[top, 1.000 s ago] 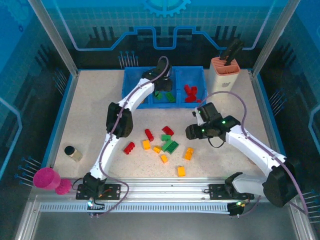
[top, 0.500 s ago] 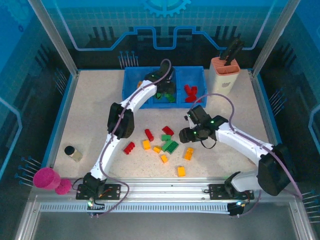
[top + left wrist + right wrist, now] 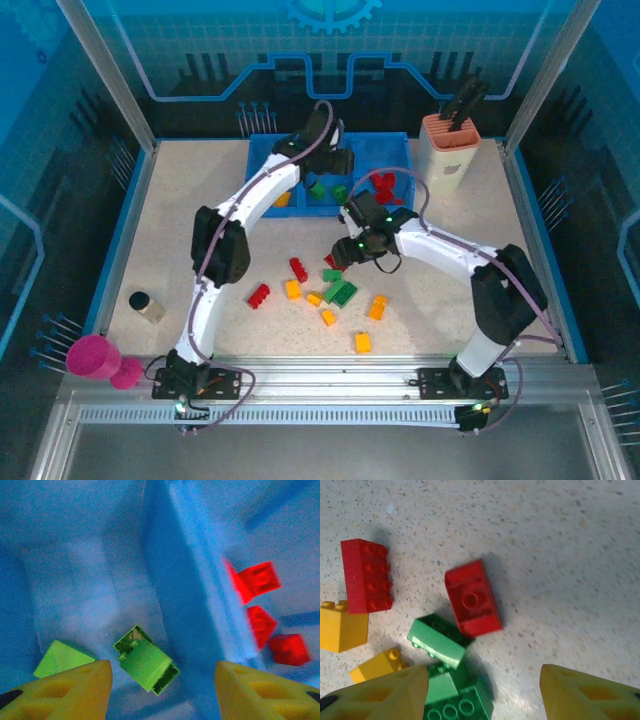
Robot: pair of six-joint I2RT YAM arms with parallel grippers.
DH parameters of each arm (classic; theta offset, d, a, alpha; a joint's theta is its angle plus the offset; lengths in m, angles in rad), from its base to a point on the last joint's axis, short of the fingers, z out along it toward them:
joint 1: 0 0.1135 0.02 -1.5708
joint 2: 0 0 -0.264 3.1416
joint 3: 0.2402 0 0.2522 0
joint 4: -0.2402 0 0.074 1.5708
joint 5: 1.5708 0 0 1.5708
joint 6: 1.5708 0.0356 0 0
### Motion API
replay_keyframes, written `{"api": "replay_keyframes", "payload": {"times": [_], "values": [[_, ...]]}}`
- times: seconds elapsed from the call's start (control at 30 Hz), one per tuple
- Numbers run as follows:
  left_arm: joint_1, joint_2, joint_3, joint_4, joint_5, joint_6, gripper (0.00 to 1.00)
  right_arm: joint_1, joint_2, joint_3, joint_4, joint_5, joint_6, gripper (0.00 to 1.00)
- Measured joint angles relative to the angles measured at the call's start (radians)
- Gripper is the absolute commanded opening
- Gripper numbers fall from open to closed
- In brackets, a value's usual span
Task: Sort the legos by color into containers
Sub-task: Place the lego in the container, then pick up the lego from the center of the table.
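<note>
The blue tray (image 3: 392, 140) stands at the back with three compartments. An orange lego (image 3: 283, 199) lies in the left one, green legos (image 3: 317, 188) in the middle, red legos (image 3: 385, 185) on the right. My left gripper (image 3: 333, 162) (image 3: 161, 675) hangs open over the middle compartment, beside the divider wall (image 3: 185, 590); a green brick (image 3: 146, 663) lies loose on the floor below it. My right gripper (image 3: 341, 258) (image 3: 484, 672) is open just above the loose pile, with a red brick (image 3: 472, 600) and a green brick (image 3: 437, 637) ahead of its fingers.
Loose on the table are red bricks (image 3: 298, 269), orange bricks (image 3: 378, 306) and green bricks (image 3: 340, 292). A peach holder with black tools (image 3: 448, 143) stands back right. A tan cylinder (image 3: 147, 305) and a pink object (image 3: 95, 357) sit at the near left.
My left gripper opened over the middle compartment and a green brick now lies free there. My right arm swung left and down from the table's right side to the loose pile.
</note>
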State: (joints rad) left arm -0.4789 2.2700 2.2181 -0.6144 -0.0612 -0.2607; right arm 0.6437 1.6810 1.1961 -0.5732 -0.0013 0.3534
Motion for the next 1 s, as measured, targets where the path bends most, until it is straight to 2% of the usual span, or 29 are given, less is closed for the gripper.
{"api": "replay_keyframes", "payload": {"times": [0.37, 0.7, 0.83, 1.0], "values": [[-0.002, -0.323, -0.246, 0.072, 0.018, 0.036, 0.61, 0.031, 0.201, 0.126, 0.006, 0.013, -0.057, 0.65], [-0.002, -0.552, -0.472, 0.068, 0.026, 0.039, 0.62, 0.031, 0.275, 0.146, -0.010, 0.070, -0.093, 0.66], [-0.002, -0.638, -0.544, 0.057, 0.026, 0.039, 0.62, 0.031, 0.298, 0.163, -0.009, 0.073, -0.096, 0.61], [-0.002, -0.722, -0.667, 0.015, 0.031, 0.048, 0.63, 0.031, 0.329, 0.174, 0.000, 0.079, -0.107, 0.48]]}}
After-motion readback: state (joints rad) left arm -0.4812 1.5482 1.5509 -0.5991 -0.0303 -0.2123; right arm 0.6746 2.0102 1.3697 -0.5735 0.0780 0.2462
